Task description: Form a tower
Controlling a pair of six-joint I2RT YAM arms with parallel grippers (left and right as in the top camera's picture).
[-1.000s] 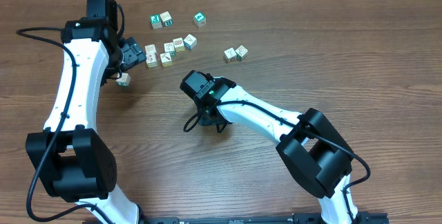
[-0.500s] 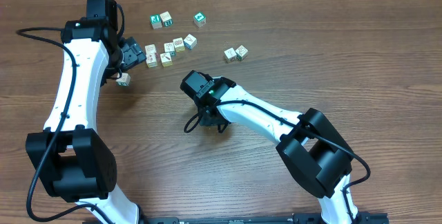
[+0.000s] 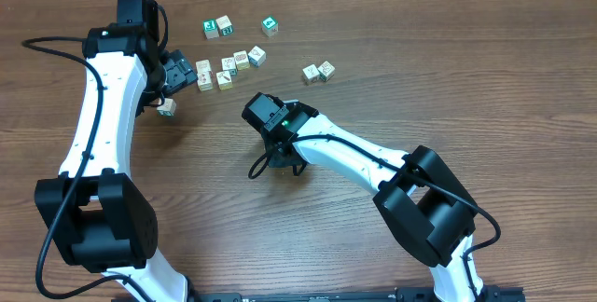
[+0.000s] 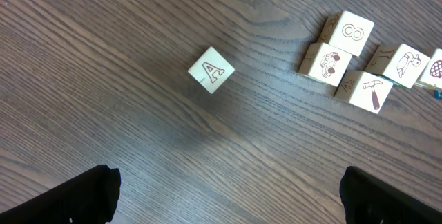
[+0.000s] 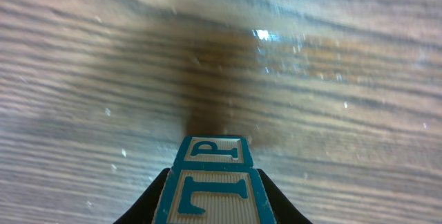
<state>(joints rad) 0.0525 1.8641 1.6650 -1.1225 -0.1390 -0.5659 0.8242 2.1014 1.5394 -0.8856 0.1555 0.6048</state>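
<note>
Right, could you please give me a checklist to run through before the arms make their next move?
1. Right end effector shut on the teal-lettered block: ok.
2. Block resting on the table: cannot tell, its underside is hidden.
3. Left end effector open and empty: ok.
4. Letter-A cube lying apart from the other cubes: ok.
5. Left arm and right arm apart: ok.

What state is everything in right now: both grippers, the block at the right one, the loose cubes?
left gripper: wide open, empty.
right gripper: shut on the teal-lettered block.
teal-lettered block: clamped between the fingers, low over the table; contact cannot be told.
letter-A cube: loose, lying alone.
other cubes: loose, scattered.
</note>
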